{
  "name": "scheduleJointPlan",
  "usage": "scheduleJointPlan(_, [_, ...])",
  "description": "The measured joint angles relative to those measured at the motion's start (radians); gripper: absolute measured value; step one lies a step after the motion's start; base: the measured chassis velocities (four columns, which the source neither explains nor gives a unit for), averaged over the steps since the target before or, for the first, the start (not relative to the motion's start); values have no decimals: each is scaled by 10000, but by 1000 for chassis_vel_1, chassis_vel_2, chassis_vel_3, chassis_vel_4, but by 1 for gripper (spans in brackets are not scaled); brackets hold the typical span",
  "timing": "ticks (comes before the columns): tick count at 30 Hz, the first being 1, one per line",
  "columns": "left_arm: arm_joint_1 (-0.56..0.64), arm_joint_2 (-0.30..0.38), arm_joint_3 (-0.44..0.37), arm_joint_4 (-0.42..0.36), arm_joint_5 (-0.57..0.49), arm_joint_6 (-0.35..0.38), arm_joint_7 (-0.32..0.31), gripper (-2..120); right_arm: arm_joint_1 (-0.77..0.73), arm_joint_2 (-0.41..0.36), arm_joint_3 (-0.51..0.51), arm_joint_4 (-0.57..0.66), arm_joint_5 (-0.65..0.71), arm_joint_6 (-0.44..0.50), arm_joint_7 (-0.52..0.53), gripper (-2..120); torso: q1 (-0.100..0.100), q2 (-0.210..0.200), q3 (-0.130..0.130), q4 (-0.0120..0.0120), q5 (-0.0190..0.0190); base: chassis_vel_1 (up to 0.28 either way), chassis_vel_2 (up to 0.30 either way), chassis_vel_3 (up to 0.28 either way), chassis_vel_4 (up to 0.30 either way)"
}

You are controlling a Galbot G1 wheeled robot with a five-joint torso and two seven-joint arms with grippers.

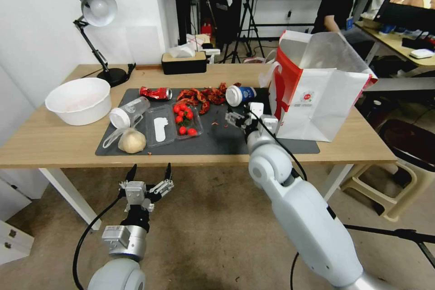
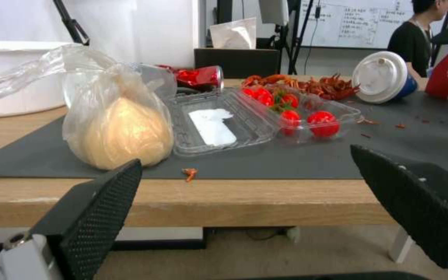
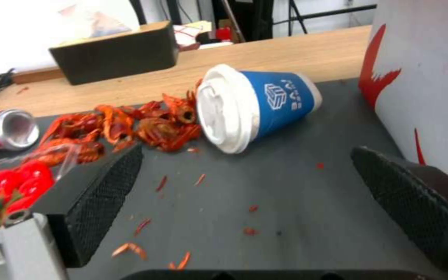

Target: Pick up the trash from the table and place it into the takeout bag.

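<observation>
Trash lies scattered over the large dark grey rectangular mat (image 1: 217, 138) on the wide light-wood table (image 1: 45, 140); the blue-white paper cup with its white lid (image 1: 240, 95) rests on its side near the mat's far edge, lid turned to the left, just beside a heap of red crayfish shells (image 1: 204, 95); the crushed red drink can (image 1: 155, 93) lies at the far left of that heap; a clear lidded plastic cup (image 1: 129, 112) lies tipped over beside the wide white plastic bowl (image 1: 79, 99), and the beige lump knotted in a thin clear bag (image 1: 131, 140) sits near the mat's front edge, next to an open clear clamshell tray holding small red tomatoes (image 1: 183, 120). The large boxy white paper takeout bag with red sides and silvery lining (image 1: 317, 95) stands upright and open at the right end of the mat (its small round red logo faces the robot). The right gripper (image 1: 239, 118) hovers low over the mat, between the blue-white cup and the bag, its black textured fingers (image 3: 97, 194) spread wide with nothing between them; the cup lies ahead of them, apart. The left gripper (image 1: 149, 176) hangs slightly above and in front of the table's front edge, fingers (image 2: 97, 206) likewise parted and empty, facing the bagged lump.
</observation>
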State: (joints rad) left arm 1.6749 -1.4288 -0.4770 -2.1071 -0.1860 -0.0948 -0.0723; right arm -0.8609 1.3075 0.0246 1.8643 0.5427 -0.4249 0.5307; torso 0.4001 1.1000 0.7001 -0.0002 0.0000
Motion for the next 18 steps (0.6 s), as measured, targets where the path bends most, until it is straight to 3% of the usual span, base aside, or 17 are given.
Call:
scheduleJointPlan(8, [31,37,-40,-34,-26,4,-5,100,1195,367,-132,-800,1049,-691,1190,100,0,0,0,2,-1,0,0,0,0])
scheduleJointPlan(18, [83,-52,3,-64,-179,44,-11,100,2305,81,-540,-1934,1782,-932,1399,100,0,0,0,0,0,0,0,0,0])
